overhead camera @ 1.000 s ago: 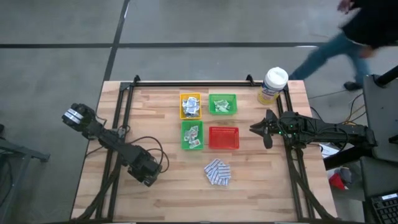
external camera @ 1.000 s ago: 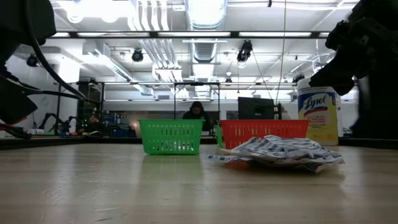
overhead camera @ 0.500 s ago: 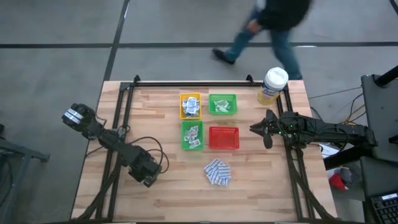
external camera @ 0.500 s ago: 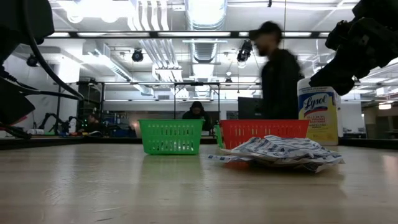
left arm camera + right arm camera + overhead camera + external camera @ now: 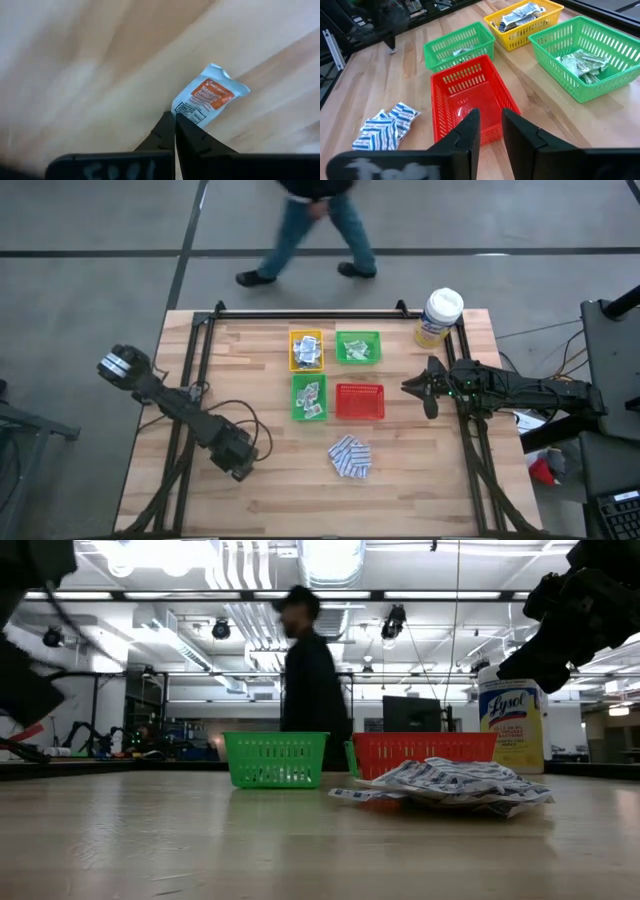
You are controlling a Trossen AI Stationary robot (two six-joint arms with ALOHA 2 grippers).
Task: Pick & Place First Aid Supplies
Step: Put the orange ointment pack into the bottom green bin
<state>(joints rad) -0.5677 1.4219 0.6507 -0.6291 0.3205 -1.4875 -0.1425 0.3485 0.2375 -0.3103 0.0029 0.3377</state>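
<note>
left gripper low over the table's near-left part, fingers pressed together on the edge of an orange-and-white packet. right gripper by the red tray, fingers slightly parted, holding nothing. blue-white pile lies loose in front of the trays; person passes behind.

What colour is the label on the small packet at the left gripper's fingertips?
Orange on a pale blue-white packet; left wrist view.
</note>
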